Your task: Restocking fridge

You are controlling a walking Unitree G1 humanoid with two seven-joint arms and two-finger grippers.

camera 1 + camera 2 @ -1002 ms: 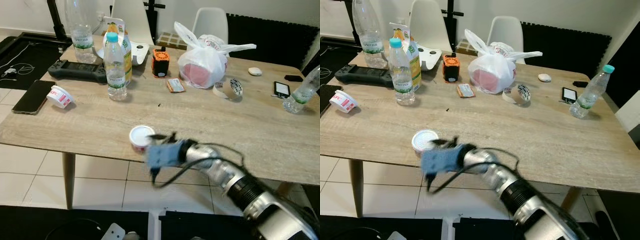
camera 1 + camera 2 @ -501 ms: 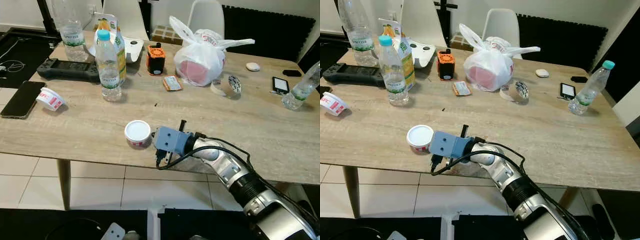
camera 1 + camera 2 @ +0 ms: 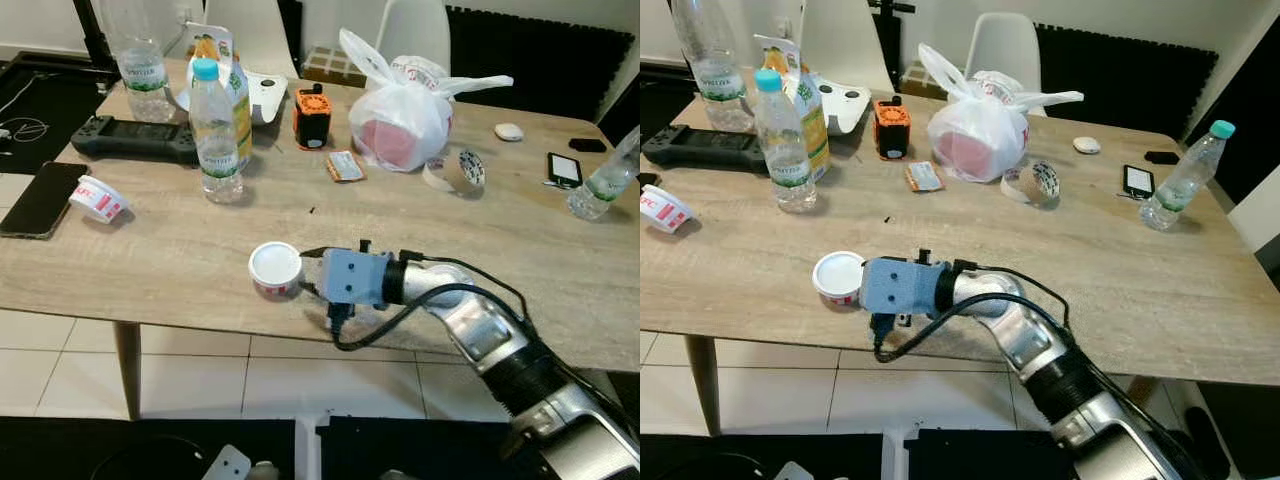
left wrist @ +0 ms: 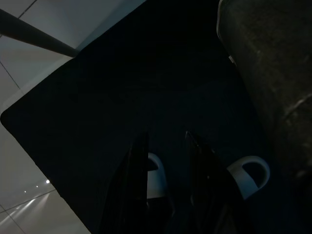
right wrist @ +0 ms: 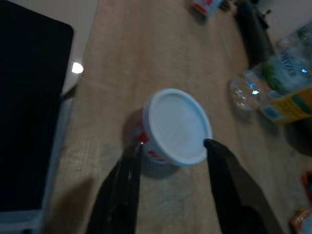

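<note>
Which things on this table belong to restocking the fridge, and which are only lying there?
Probably for the job:
- white-lidded tub, between the open fingers of the right gripper
- water bottle
- juice carton

Lying about:
- black phone
- game controller
- tape roll
- plastic bag
</note>
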